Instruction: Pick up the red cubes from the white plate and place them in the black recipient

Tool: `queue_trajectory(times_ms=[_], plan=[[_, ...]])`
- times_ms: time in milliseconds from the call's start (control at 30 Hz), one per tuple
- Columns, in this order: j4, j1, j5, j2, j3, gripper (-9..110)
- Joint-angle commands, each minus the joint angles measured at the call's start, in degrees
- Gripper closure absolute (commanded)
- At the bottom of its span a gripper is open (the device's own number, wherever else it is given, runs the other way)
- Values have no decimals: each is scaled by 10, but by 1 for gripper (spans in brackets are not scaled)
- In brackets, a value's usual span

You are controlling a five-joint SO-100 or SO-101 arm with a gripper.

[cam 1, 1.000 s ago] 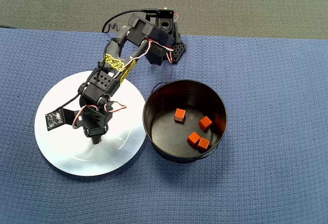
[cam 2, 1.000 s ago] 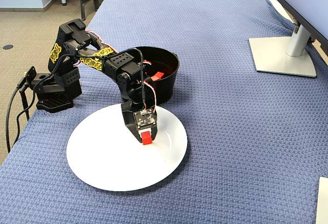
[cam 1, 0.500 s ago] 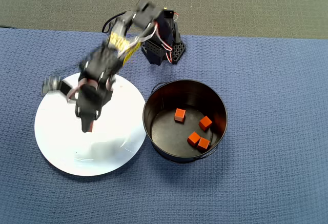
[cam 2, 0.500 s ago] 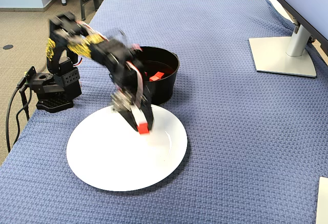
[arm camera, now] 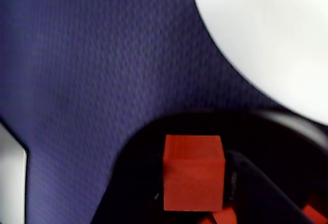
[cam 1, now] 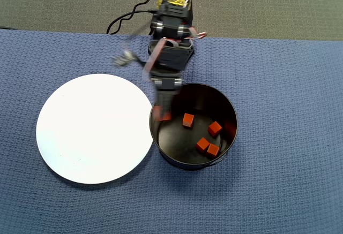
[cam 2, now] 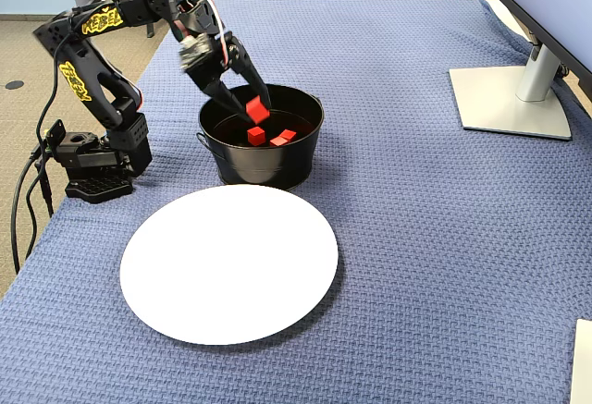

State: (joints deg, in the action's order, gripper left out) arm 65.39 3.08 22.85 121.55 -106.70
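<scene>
Red cube (arm camera: pixel 193 172) pinched in claw (cam 2: pixel 256 108), held above left inner edge of black recipient (cam 1: pixel 228 108) in overhead view. Four more red cubes (cam 1: pixel 207 133) lay on recipient floor, toward right side. White plate (cam 1: pixel 91 129) sat bare at left of recipient, just beside it, on blue woven cloth (cam 1: pixel 289 84) covering desk. Arm base (cam 2: pixel 92 159) stood at far left in fixed view; monitor stand (cam 2: pixel 513 94) at far right.
</scene>
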Motion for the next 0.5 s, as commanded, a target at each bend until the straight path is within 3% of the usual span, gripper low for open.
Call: queue_trajectory(times_ms=[0, 133, 267, 467], plan=[[-18, -95, 58, 52, -54, 54], [-33, -40, 30, 58, -47, 56], [-62, 67, -2, 91, -83, 79], [-75, 222, -36, 169, -159, 92]])
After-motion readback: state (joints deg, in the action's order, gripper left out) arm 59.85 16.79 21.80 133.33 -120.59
